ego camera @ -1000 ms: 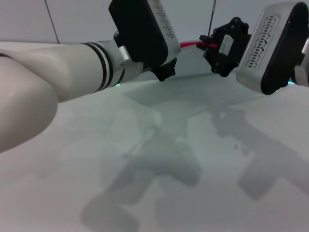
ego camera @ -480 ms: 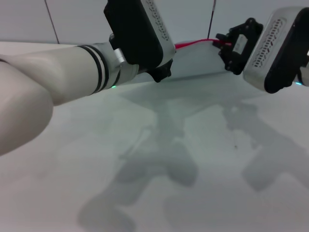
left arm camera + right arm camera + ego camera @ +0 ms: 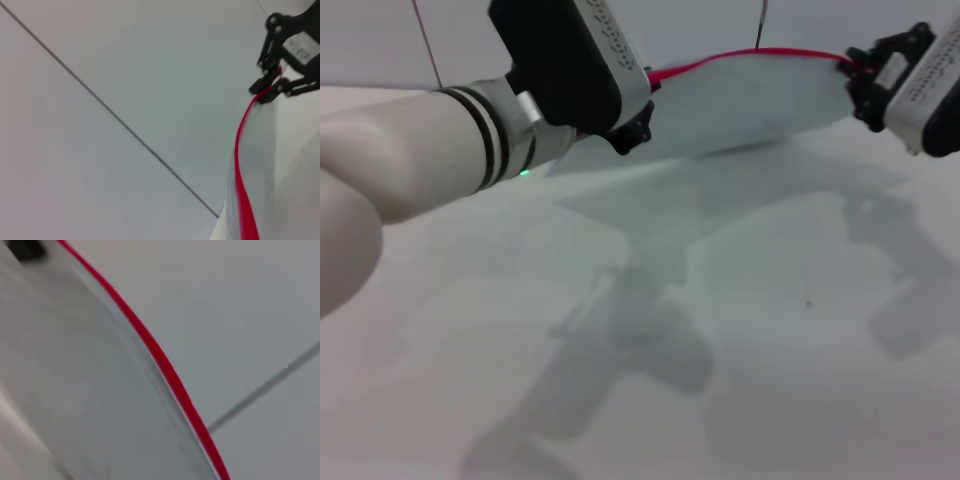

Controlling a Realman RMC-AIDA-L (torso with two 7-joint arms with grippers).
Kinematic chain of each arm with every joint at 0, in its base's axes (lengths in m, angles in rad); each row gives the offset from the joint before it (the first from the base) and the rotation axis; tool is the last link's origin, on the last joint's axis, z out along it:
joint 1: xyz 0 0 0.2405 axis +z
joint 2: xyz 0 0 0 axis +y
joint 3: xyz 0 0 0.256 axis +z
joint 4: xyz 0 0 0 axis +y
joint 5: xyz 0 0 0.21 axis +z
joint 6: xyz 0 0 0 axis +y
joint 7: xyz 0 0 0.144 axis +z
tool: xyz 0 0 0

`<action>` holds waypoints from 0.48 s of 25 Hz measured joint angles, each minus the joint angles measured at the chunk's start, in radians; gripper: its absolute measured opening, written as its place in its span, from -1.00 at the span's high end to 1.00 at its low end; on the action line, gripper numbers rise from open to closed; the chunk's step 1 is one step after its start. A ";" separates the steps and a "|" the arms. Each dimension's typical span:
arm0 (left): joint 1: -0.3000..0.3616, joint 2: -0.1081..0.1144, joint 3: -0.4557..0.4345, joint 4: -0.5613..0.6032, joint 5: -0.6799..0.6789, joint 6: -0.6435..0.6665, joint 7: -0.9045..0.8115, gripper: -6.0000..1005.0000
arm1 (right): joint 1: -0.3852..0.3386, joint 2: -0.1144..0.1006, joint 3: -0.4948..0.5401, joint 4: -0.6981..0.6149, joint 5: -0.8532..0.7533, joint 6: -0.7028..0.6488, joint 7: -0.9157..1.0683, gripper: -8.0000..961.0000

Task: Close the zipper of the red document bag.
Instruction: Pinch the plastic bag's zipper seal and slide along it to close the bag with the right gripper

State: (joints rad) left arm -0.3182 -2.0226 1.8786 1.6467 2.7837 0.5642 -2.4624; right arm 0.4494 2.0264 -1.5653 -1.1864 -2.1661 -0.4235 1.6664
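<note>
Red zipper (image 3: 750, 56) uppermost, lengthwise between both arms

We count 1 red document bag (image 3: 750, 100), w/ 1 zipper (image 3: 750, 53) along its upper edge. 2 grippers at that bag: left gripper (image 3: 638, 115) at one end, right gripper (image 3: 855, 75) at the other. 1 surface (image 3: 720, 350) under the bag.

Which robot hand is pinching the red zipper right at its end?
The right gripper, its black fingers closed on the far end of the zipper. The left gripper holds the red document bag at the other end.
</note>
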 joint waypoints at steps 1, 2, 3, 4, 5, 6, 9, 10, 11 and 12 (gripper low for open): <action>0.002 0.000 -0.005 0.003 0.001 0.000 0.000 0.88 | 0.000 0.000 0.011 0.013 0.000 0.010 0.000 0.82; 0.003 0.000 -0.011 0.005 0.003 0.000 0.000 0.88 | 0.003 0.000 0.021 0.026 0.000 0.019 0.000 0.82; 0.003 0.000 -0.016 0.006 0.005 0.000 0.000 0.88 | 0.005 0.000 0.029 0.037 -0.001 0.028 0.000 0.82; 0.005 0.000 -0.018 0.009 0.006 0.000 0.000 0.88 | 0.007 0.000 0.035 0.047 -0.001 0.033 0.000 0.82; 0.007 0.000 -0.019 0.011 0.007 0.000 0.000 0.88 | 0.009 0.000 0.042 0.056 -0.002 0.040 0.000 0.82; 0.009 0.001 -0.020 0.014 0.007 0.000 0.000 0.88 | 0.010 0.000 0.046 0.062 -0.003 0.045 0.000 0.82; 0.011 0.002 -0.026 0.016 0.008 0.000 0.000 0.88 | 0.016 -0.001 0.068 0.083 -0.006 0.060 -0.002 0.82; 0.010 0.002 -0.032 0.016 0.008 0.000 0.000 0.88 | 0.020 -0.001 0.077 0.089 -0.007 0.061 -0.003 0.82; 0.010 0.002 -0.037 0.015 0.008 -0.001 0.000 0.88 | 0.025 -0.001 0.085 0.096 -0.006 0.060 -0.004 0.82; 0.010 0.002 -0.041 0.013 0.008 -0.001 0.000 0.88 | 0.028 -0.001 0.094 0.103 -0.006 0.060 -0.005 0.82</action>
State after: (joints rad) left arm -0.3085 -2.0203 1.8376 1.6599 2.7917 0.5632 -2.4620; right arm 0.4779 2.0250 -1.4711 -1.0836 -2.1722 -0.3630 1.6618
